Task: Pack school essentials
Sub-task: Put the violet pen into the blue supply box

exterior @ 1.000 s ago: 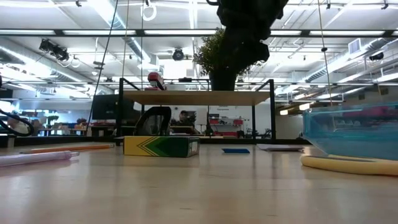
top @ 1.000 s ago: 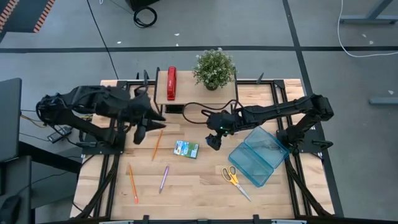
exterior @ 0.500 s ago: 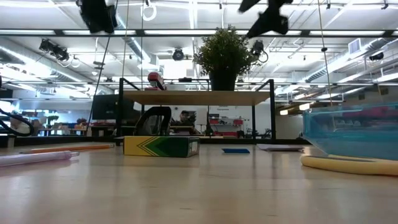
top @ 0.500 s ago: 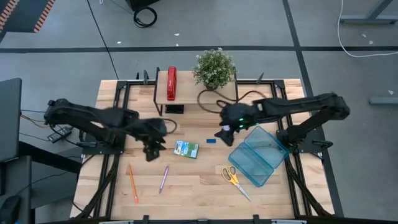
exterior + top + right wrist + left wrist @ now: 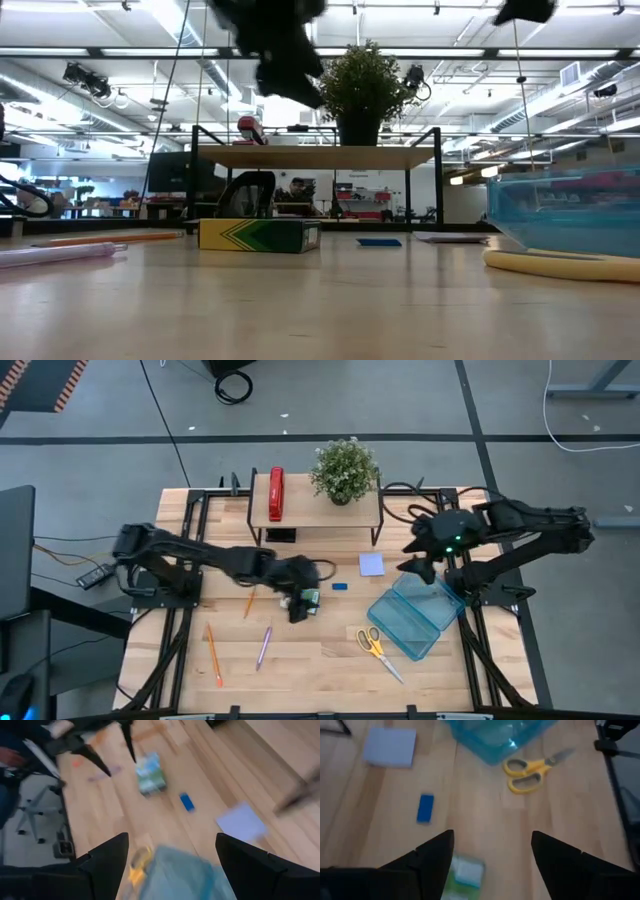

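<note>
The green-blue printed packet [image 5: 308, 598] lies flat near the table's middle. My left gripper [image 5: 297, 610] hangs open well above it [image 5: 282, 50]; in the left wrist view the packet [image 5: 465, 874] shows beside one finger, untouched. Right of it lie the tiny blue eraser [image 5: 340, 586] and the lavender sticky-note pad [image 5: 371, 564]. The yellow-handled scissors [image 5: 376, 645] lie by the near edge. Two orange pencils [image 5: 213, 653] [image 5: 251, 601] and the purple pen [image 5: 264, 646] lie to the left. My right gripper [image 5: 412, 565] is open, raised over the table's right side.
The translucent blue hinged case [image 5: 415, 610] lies open on the right, next to the scissors. A raised shelf [image 5: 300, 512] at the far edge carries the red stapler [image 5: 276, 493] and a potted plant [image 5: 345, 468]. Bare wood shows between packet and scissors.
My left arm has swung from the table's left side toward the middle and now hangs over the packet. My right arm has pulled back from the middle toward the right and far edge, uncovering the eraser and the sticky-note pad. Nothing on the table has moved.
</note>
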Tool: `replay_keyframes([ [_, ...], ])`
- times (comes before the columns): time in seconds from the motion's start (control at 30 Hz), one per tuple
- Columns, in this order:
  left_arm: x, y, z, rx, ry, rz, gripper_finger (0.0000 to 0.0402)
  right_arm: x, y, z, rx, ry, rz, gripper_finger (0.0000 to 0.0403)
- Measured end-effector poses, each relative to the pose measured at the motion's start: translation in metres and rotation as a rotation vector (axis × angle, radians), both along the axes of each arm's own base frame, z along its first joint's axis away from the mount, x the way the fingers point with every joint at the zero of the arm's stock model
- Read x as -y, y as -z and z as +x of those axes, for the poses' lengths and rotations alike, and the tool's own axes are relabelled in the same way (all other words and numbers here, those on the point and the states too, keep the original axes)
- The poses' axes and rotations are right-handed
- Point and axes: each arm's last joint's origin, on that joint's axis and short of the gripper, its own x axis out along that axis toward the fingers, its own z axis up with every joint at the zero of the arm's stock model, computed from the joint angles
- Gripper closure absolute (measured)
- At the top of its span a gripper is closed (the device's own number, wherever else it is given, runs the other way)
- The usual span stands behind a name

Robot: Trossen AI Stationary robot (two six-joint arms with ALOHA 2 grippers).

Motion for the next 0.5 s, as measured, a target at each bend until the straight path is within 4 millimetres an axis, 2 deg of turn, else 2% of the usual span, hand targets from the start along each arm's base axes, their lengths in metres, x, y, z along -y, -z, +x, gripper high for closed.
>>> replay_keyframes([
  [0.07,0.0,0.004,0.012,-0.073,-0.007,0.004,0.0121,0.001,0.001,-0.01,-0.036,0.015,0.008,0.0095],
  [0.13,-0.002,0.008,0.016,-0.204,-0.064,-0.028,0.0125,0.002,0.002,-0.016,-0.068,0.025,0.013,0.0095],
  [0.33,0.003,0.018,-0.009,-0.627,-0.355,-0.277,0.0145,0.003,0.003,-0.022,-0.095,0.037,0.023,0.0095],
  [0.4,0.012,0.017,-0.017,-0.708,-0.45,-0.323,0.015,0.003,0.004,-0.022,-0.104,0.039,0.016,0.0095],
  [0.5,0.034,0.015,-0.023,-0.733,-0.53,-0.372,0.0157,0.003,0.004,-0.021,-0.106,0.042,-0.01,0.0095],
])
